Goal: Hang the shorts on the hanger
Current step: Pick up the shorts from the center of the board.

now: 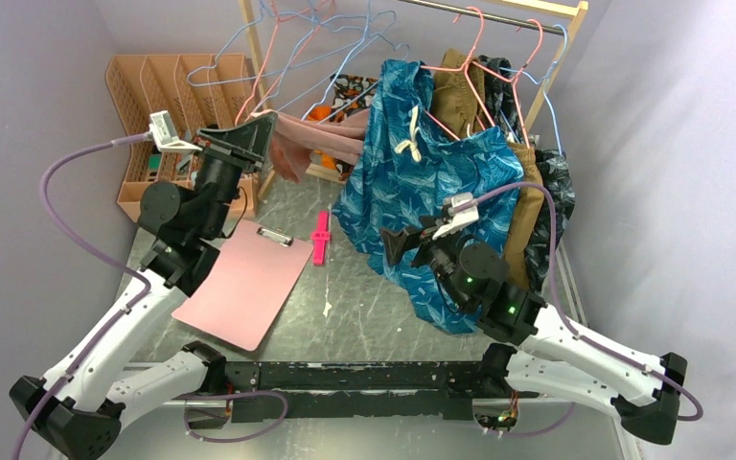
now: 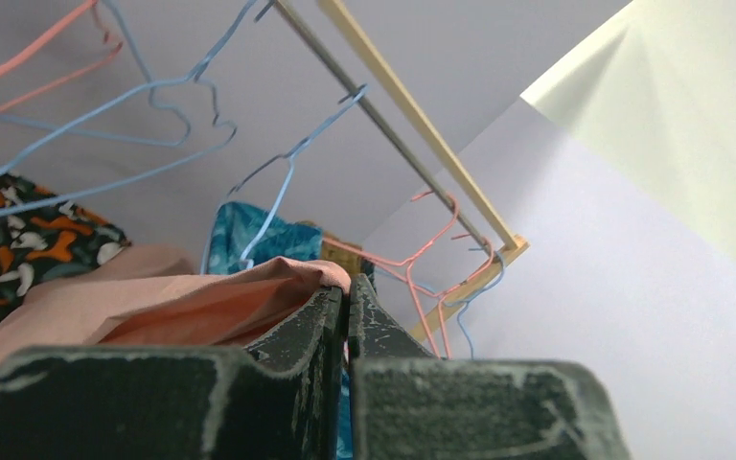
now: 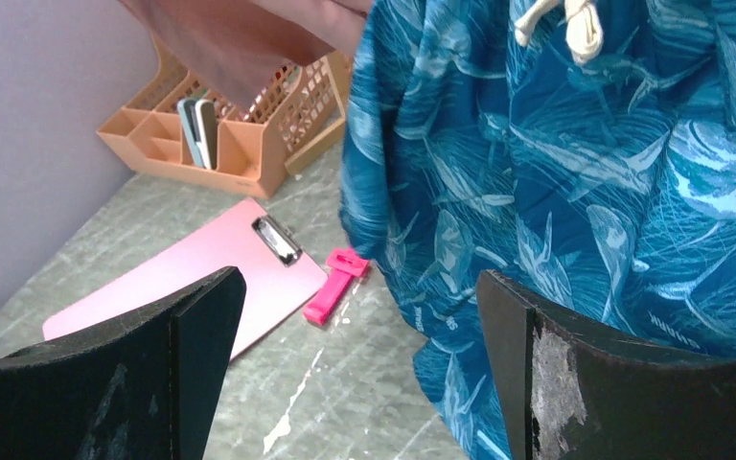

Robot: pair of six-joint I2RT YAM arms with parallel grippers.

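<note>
The dusty-pink shorts (image 1: 314,139) hang in the air at the back left of the table, in front of the rack. My left gripper (image 1: 261,129) is raised and shut on one edge of them. In the left wrist view the fabric (image 2: 182,302) is pinched between the closed fingers (image 2: 331,321). A thin light-blue hanger (image 2: 266,217) hooks on the rail and runs down to the shorts' top edge. Whether the wire is inside the fabric cannot be told. My right gripper (image 1: 398,244) is open and empty beside the blue patterned garment (image 1: 422,182). The shorts show at the top of the right wrist view (image 3: 240,38).
A rack with several pink and light-blue wire hangers (image 1: 292,53) and an olive garment (image 1: 460,96) spans the back. An orange basket organiser (image 1: 153,96) stands at the back left. A pink clipboard (image 1: 249,283) and a magenta clip (image 1: 321,237) lie on the table.
</note>
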